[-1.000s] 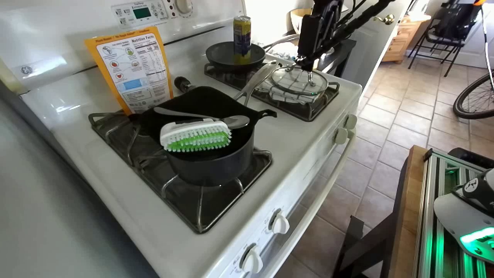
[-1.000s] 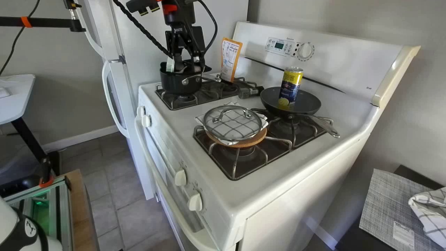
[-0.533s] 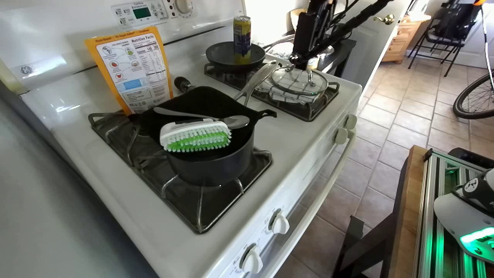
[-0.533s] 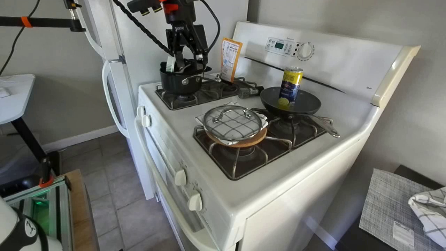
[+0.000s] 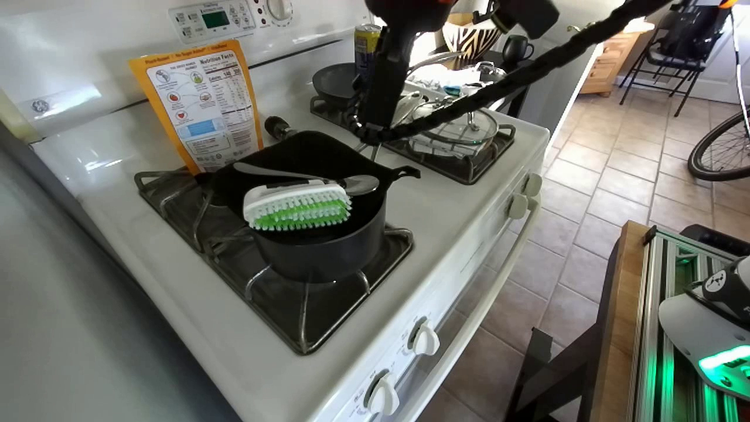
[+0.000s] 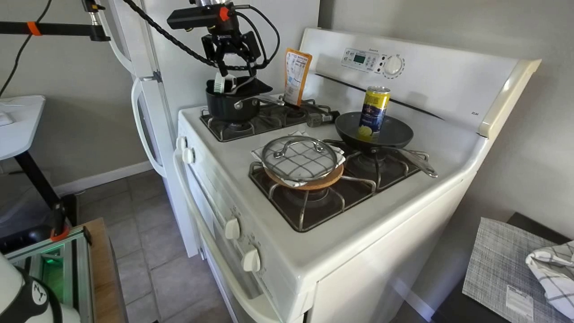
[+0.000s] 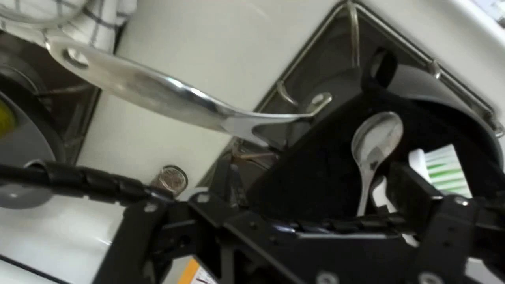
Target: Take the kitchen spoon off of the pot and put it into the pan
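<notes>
Apparently the reaching step: claw [image 6: 238, 73] spread wide, holding nothing, near the pot [image 6: 223, 108]; spoon [image 7: 373, 155] atop it, beside a brush [image 5: 297, 205]; next move likely calls for aligning, lowering, pinching, the pan [image 6: 397, 132] later

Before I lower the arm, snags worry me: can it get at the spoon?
Probably yes: the pincer is open above, and the spoon has its bowl end uncovered, though the brush close by might get bumped.
</notes>
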`<action>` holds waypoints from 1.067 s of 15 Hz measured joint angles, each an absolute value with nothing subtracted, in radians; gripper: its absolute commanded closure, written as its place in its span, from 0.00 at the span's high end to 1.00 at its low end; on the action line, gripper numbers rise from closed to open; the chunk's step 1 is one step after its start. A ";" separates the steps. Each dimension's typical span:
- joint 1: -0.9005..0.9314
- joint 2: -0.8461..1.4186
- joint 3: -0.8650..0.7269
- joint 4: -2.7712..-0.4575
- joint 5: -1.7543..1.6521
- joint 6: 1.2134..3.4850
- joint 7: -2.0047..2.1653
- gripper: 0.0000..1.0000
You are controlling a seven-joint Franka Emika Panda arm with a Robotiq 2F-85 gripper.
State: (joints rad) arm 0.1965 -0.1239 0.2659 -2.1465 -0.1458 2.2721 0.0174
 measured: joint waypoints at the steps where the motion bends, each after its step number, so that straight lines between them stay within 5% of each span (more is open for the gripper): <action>1: 0.204 -0.100 0.266 -2.130 -0.146 2.304 -0.003 1.00; 2: 0.208 -0.077 0.266 -2.112 -0.146 2.330 -0.025 0.96; 3: 0.210 -0.056 0.266 -2.091 -0.145 2.349 -0.047 0.78; 10: 0.224 0.069 0.265 -1.975 -0.167 2.371 -0.083 0.34; 11: 0.230 0.080 0.266 -1.967 -0.175 2.371 -0.069 0.31; 16: 0.271 0.098 0.266 -1.959 -0.185 2.372 0.001 0.46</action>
